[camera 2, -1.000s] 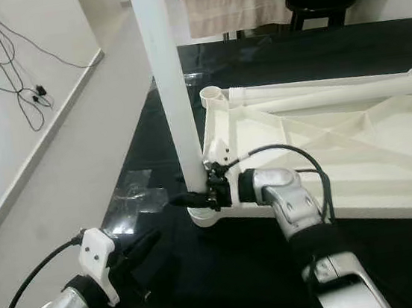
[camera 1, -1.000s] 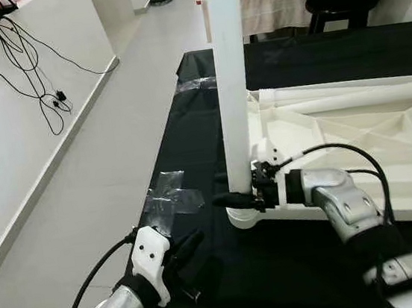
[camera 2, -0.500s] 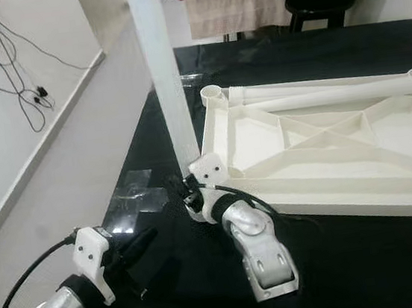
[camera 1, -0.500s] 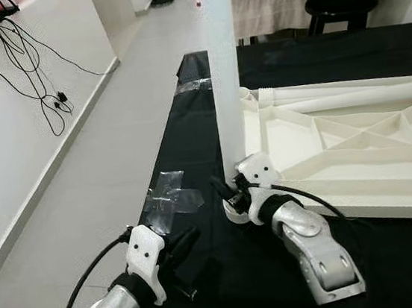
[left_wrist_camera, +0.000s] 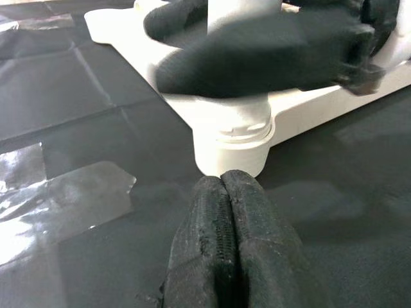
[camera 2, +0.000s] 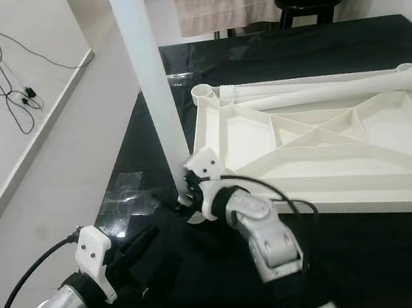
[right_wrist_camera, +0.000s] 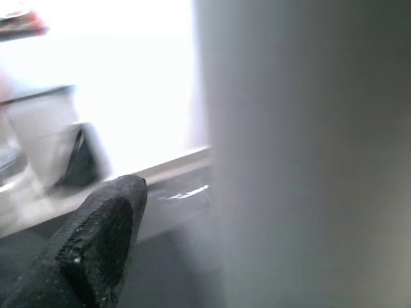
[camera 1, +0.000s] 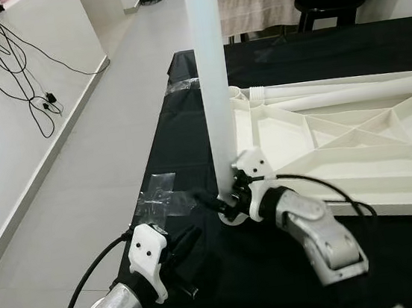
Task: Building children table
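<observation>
Right end effector (camera 1: 223, 203) is open around upright table leg (camera 1: 212, 85), fingertips partly hidden.

A white plastic tabletop (camera 1: 341, 149) is laid upside down, ribbed underside up. A white leg (camera 1: 212, 78) is stood upright in its corner socket (left_wrist_camera: 231, 138), between the right gripper's fingers (left_wrist_camera: 257, 61). Another leg (camera 2: 319, 91) is laid across the far edge.

White table top (camera 1: 356, 152), white leg (camera 1: 211, 71). Black cloth (camera 1: 181, 134) with clear shiny tape (camera 1: 168, 199). Black gripper fingers (left_wrist_camera: 228, 250), silver arms, white wrist brackets. Pale grey floor (camera 1: 81, 177), black cables (camera 1: 19, 68).
</observation>
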Robot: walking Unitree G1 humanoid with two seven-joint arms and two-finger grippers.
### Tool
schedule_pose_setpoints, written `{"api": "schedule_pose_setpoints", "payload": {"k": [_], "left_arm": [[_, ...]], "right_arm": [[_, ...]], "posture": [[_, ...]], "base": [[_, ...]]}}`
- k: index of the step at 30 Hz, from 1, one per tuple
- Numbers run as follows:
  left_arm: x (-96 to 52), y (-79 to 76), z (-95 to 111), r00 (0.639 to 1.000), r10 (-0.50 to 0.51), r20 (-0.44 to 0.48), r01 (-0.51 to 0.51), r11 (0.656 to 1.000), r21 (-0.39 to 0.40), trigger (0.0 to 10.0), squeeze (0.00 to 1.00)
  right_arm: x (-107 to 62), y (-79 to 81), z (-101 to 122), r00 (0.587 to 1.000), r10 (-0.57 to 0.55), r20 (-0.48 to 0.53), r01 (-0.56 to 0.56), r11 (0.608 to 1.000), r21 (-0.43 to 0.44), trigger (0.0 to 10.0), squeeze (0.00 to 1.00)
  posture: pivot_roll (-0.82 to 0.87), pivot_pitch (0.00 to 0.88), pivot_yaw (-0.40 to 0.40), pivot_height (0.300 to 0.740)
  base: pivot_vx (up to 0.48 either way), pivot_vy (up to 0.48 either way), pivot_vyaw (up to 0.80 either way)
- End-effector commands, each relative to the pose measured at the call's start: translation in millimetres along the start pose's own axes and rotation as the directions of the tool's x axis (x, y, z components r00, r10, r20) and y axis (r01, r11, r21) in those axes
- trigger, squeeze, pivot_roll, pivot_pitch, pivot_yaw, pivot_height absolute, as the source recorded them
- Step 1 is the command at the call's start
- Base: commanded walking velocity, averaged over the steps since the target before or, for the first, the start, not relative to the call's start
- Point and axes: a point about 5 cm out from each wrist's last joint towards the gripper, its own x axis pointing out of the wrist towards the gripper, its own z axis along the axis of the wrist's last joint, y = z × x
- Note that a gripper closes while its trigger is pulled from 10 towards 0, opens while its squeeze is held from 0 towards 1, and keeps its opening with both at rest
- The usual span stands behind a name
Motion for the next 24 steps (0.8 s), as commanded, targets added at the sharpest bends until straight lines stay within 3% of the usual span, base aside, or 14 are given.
{"api": "schedule_pose_setpoints", "payload": {"k": [1,5,11,12,18,24], "left_arm": [[-3.4,0.1,-7.4,0.999,0.013,-0.034,-0.013,1.000,0.003,10.0,0.00],[-3.7,-0.5,-7.4,0.999,0.014,-0.033,-0.014,1.000,0.004,10.0,0.00],[-3.8,-1.1,-7.2,0.999,0.014,-0.033,-0.014,1.000,0.005,10.0,0.00],[-3.9,-1.4,-6.9,0.999,0.014,-0.033,-0.014,1.000,0.005,10.0,0.00],[-4.2,-2.3,-6.3,0.999,0.014,-0.030,-0.014,1.000,0.004,10.0,0.00],[-4.3,-2.5,-5.3,1.000,0.014,-0.028,-0.014,1.000,0.003,10.0,0.00]], "right_arm": [[3.3,8.2,-4.5,0.992,0.125,0.005,-0.125,0.992,0.006,10.0,0.00],[1.1,-18.3,-11.0,0.986,0.156,-0.061,-0.152,0.987,0.060,10.0,0.00],[-2.5,-27.9,-10.7,0.969,0.240,-0.052,-0.232,0.965,0.119,10.0,0.00],[-2.6,-29.5,-11.1,0.969,0.240,-0.051,-0.233,0.964,0.126,0.0,0.00],[-5.5,-32.8,-13.2,0.963,0.267,-0.043,-0.260,0.958,0.117,0.0,0.00],[-11.9,-36.3,-17.5,0.983,0.174,-0.051,-0.169,0.981,0.091,0.0,0.00]], "posture": [[-0.02,0.117,0.056,0.740],[-0.02,0.119,0.050,0.740],[-0.01,0.122,0.050,0.740],[-0.01,0.127,0.049,0.740],[-0.02,0.137,0.050,0.740],[-0.03,0.148,0.050,0.740]], "base": [[0.000,0.000,0.00],[0.000,0.000,0.00],[0.000,0.000,0.00],[0.000,0.000,0.00],[0.000,0.000,0.00],[0.000,0.000,0.00]]}}
